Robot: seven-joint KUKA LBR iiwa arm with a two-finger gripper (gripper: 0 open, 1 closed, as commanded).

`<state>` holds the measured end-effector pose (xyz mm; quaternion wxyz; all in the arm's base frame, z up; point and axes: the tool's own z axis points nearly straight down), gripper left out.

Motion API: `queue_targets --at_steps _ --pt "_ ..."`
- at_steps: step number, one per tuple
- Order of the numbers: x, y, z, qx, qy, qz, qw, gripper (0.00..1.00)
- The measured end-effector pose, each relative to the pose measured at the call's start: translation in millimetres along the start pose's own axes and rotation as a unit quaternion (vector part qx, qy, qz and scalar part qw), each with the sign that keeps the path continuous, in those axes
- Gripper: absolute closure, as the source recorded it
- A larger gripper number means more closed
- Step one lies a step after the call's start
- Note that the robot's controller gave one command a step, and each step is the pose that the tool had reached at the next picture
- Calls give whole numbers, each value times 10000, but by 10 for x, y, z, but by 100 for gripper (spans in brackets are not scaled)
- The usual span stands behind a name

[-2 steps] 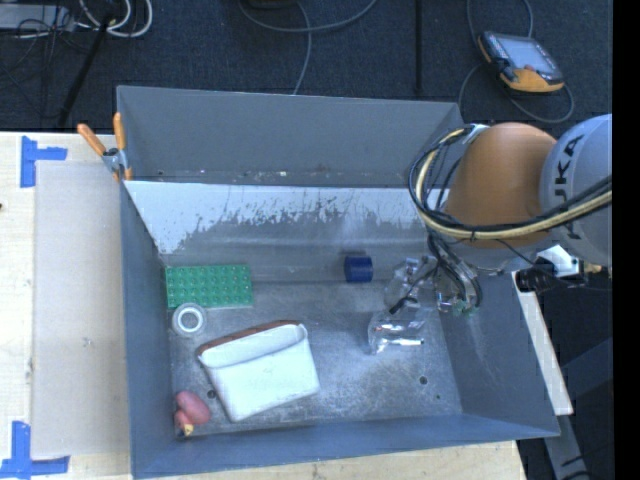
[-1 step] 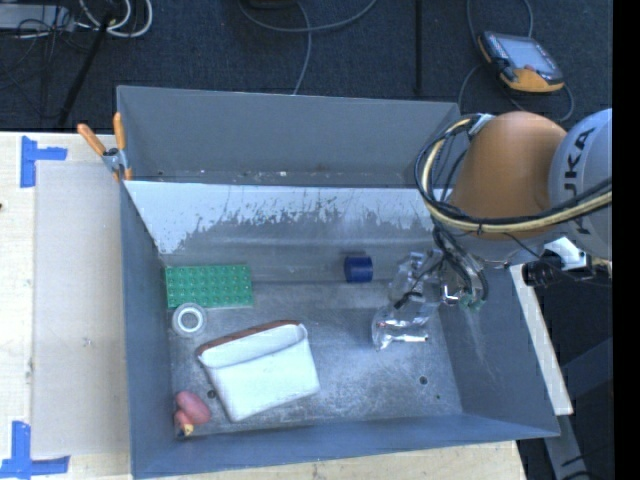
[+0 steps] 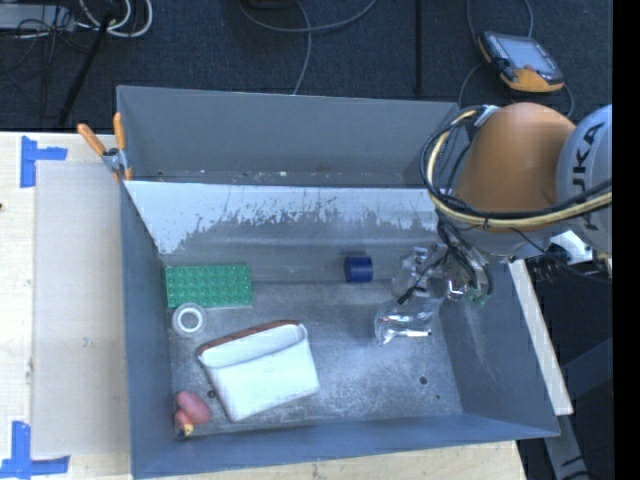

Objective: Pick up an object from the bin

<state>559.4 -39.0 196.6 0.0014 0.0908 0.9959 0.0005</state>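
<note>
— What could go wrong from where you are?

— I hang low at the right end of the bin (image 3: 300, 138), close by its sloping right wall and over bare floor. The nearest thing is a small blue cylinder (image 3: 358, 268), just to my left, near the back wall. It looks round, so I judge it would roll away if I struck it off-centre. Closing on bare metal would bring up nothing. How my jaws stand I cannot tell, because the metal down there is a tangle of glints. I see nothing held.

— And the wall?

— That is my other worry. My wrist (image 3: 455, 278) sits near it, so a drift to the right could scrape.

— The floor?

— Grey metal, scuffed and speckled pale. It is hard and likely slick. The walls slope down to it.

— Room?

— Plenty to my left. The green studded plate (image 3: 208, 286), white ring (image 3: 188, 319), white pad (image 3: 262, 370) and pink toy (image 3: 190, 408) all lie at the left end, well apart from me.
</note>
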Motion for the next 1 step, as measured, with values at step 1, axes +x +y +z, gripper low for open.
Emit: queue_targets --at_steps 1 --pt "-2 0 -6 4 10 -7 10000 100"
